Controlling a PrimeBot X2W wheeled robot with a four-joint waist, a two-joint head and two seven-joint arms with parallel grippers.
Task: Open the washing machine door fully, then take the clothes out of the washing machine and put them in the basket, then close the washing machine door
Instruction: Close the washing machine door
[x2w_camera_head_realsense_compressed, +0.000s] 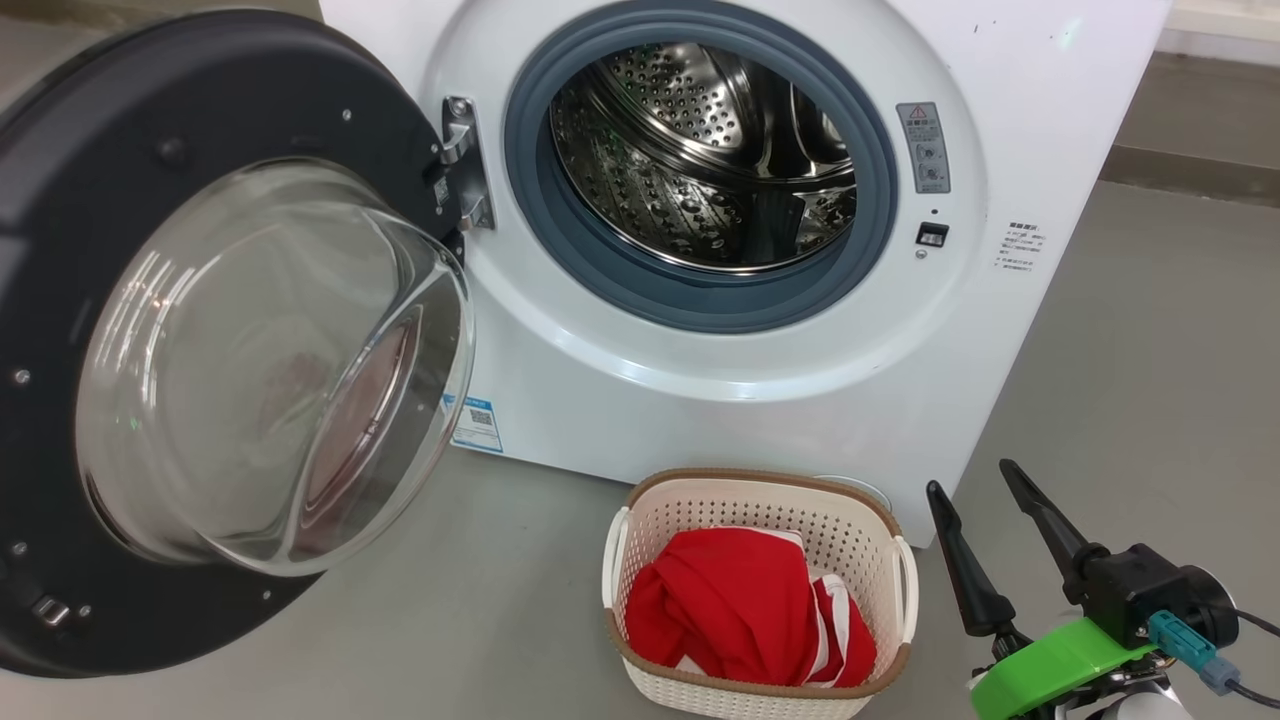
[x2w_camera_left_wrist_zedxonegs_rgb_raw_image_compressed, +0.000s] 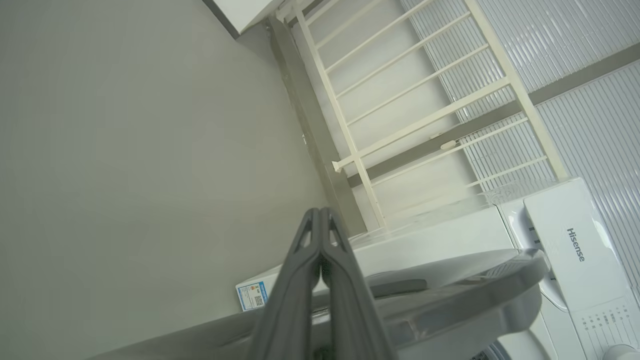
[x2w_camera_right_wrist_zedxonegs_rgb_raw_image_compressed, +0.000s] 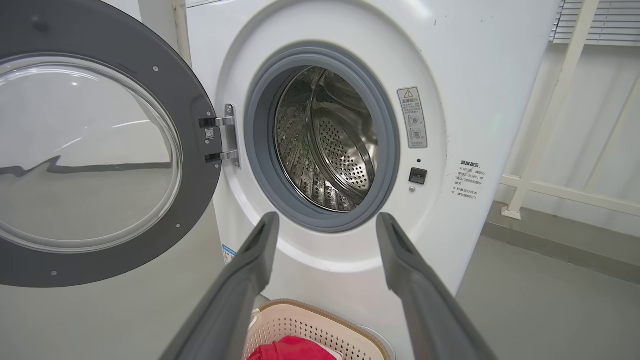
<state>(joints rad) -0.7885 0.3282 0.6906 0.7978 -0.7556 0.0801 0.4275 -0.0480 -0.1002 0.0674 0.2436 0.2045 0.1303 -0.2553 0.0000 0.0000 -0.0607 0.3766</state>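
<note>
The clothes (x2w_camera_head_realsense_compressed: 740, 620) lie in the basket (x2w_camera_head_realsense_compressed: 760, 480) on the floor (x2w_camera_head_realsense_compressed: 1150, 400) before the washing machine (x2w_camera_head_realsense_compressed: 700, 400), whose drum (x2w_camera_head_realsense_compressed: 700, 150) looks bare. The washing machine door (x2w_camera_head_realsense_compressed: 270, 370) stands fully open; I judge only closing is left. My right tool (x2w_camera_head_realsense_compressed: 970, 476) gapes empty, my left tool (x2w_camera_left_wrist_zedxonegs_rgb_raw_image_compressed: 320, 215) is pinched together.

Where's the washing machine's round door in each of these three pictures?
Head view: the washing machine door, left side, swung open.
Left wrist view: its rim seen edge-on along the bottom.
Right wrist view: upper left, open.
Shared landmark: the small blue sticker.
</note>
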